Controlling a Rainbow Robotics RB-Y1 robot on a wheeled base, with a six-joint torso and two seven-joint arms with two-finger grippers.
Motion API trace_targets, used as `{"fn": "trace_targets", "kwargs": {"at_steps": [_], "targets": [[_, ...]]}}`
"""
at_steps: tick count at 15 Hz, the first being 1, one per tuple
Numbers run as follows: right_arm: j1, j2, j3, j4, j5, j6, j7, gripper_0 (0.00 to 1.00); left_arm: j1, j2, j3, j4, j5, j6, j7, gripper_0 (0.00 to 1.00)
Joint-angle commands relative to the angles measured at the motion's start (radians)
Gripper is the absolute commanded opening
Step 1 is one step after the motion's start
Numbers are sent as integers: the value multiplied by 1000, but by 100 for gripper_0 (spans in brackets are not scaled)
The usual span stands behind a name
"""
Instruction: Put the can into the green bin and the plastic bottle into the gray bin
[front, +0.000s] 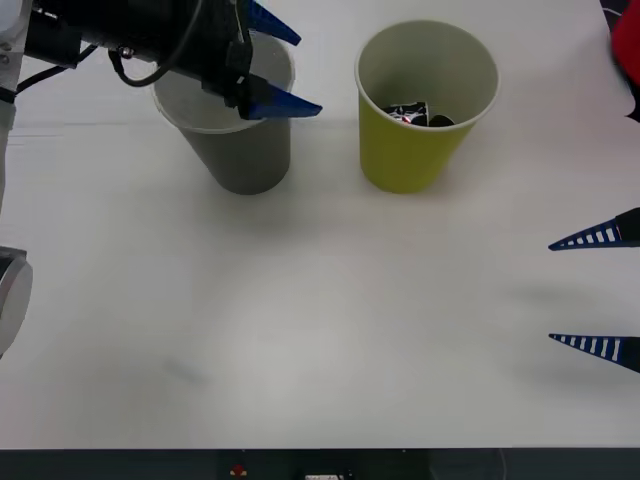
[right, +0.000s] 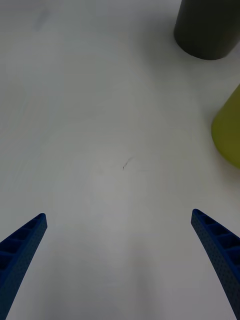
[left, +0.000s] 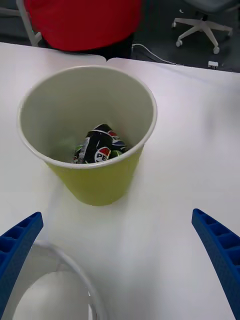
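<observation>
The left end effector (front: 268, 65) hangs over the mouth of the large gray cup-shaped bin with rolled white rim (front: 245, 150), at the far left of the white tabletop (front: 300, 330). Its blue ribbed fingers (front: 285, 104) are spread wide and hold nothing. Just beside the gray bin, to the right, stands the large yellow-green cup-shaped bin (front: 410, 150). Several small drink cans, black ones with red logo (left: 100, 147) among them, lie on the floor of this green bin, well apart from both end effectors. The right end effector (front: 598, 292) hovers over bare tabletop at the right edge, fingers wide apart and empty.
</observation>
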Motion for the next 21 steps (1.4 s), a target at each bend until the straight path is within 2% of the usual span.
{"fn": "trace_targets", "kwargs": {"at_steps": [1,7,12,15,21], "targets": [[0,0,0,0,0,0,0,100,114,39,14,-144,39,3,-3,100],[0,0,0,0,0,0,0,100,351,153,14,-389,118,66,5,100],[0,0,0,0,0,0,0,100,571,309,16,-584,188,179,0,100],[0,0,0,0,0,0,0,100,677,392,16,-659,227,245,-6,100],[0,0,0,0,0,0,0,100,772,476,37,-690,258,259,-76,100]]}}
